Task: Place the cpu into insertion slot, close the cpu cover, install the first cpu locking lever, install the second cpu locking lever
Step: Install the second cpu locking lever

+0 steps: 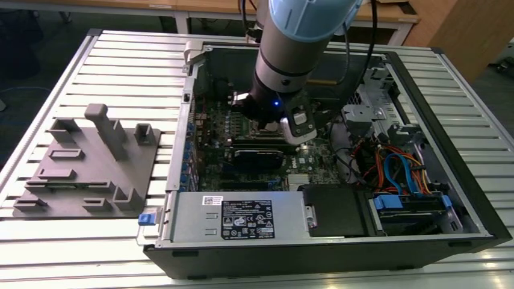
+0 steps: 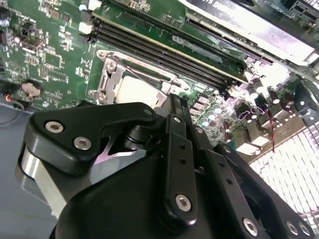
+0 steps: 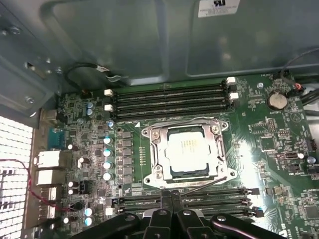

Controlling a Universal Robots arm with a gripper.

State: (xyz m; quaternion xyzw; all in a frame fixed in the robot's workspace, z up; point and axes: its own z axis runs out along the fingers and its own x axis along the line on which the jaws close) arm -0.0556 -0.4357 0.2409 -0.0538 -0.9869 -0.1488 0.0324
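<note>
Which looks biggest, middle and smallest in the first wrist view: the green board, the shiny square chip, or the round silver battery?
1. The green board, by far the biggest.
2. The chip, sitting in its socket.
3. The battery, smallest.

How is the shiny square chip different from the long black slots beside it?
The cpu is a pale, silvery square; the memory slots are long, narrow and black. The cpu lies inside a metal frame; the memory slots run in rows alongside that frame. Both sit on the green circuit board.

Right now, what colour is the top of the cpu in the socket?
Pale silver-tan; the cpu shows best in the first wrist view.
</note>
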